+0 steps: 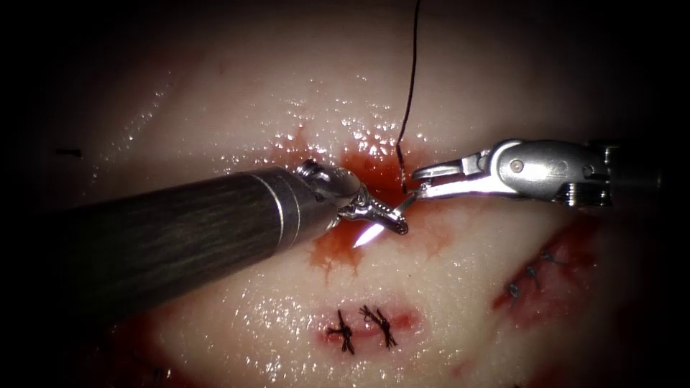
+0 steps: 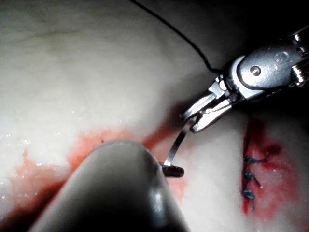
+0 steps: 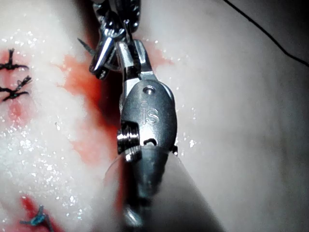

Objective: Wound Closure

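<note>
Left tool [image 1: 392, 219] was clamped on the needle [image 1: 374, 231] near its point end, bright tip free above the tissue [image 1: 237, 122]; right tool [image 1: 425, 181] had its jaws slightly parted around the needle's tail end by the cut [image 1: 374, 172]; thread [image 1: 410, 93] ran upward from there; needle was not in the tissue.

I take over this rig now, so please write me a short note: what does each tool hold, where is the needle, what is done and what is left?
Left tool: jaws shut on the needle near its tip end; the bright tip is free above the tissue.
Right tool: jaws open around the needle's rear end, where the thread joins and runs up.
Needle: out of the tissue, over the open cut.
Done: stitches on two other cuts.
Left: this cut shows no stitch.
</note>
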### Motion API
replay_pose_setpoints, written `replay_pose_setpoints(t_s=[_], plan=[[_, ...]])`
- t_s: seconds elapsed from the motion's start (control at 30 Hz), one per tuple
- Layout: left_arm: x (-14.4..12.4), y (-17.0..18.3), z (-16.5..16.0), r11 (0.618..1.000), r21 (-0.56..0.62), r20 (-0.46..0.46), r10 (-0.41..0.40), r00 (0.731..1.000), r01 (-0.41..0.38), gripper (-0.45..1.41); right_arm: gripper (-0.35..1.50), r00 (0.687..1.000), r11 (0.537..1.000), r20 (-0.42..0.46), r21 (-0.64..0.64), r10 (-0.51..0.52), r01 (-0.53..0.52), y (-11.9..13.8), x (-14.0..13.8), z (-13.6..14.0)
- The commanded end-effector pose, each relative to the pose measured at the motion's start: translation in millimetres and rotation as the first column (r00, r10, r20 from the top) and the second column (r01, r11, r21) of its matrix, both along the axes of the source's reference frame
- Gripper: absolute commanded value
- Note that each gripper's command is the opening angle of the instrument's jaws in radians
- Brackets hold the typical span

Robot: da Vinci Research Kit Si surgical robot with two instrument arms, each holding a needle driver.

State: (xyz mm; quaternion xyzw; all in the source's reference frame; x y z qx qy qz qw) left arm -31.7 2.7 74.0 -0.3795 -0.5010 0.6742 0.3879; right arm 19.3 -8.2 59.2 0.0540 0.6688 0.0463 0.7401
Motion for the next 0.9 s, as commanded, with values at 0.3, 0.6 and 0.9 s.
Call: replay_pose_setpoints(t_s=[0.3, 0.6, 0.9], plan=[[-0.6, -0.4, 0.0, 0.991, -0.026, 0.037, -0.130, 0.991, 0.131, -0.45, 0.29, 0.998, 0.997, 0.042, 0.061, 0.042, -0.044, 0.1, 1.0, 1.0], [-0.1, -0.9, -0.4, 0.938, -0.061, 0.066, -0.336, 0.939, 0.340, -0.45, 1.10, 0.964, 0.969, 0.132, 0.062, 0.230, -0.239, -0.1, 2.2, 0.7], [-0.1, -0.9, -0.4, 0.900, -0.048, 0.119, -0.425, 0.897, 0.433, -0.45, 1.26, 0.888, 0.891, 0.116, 0.045, 0.445, -0.453, -0.5, 2.2, 0.3]])
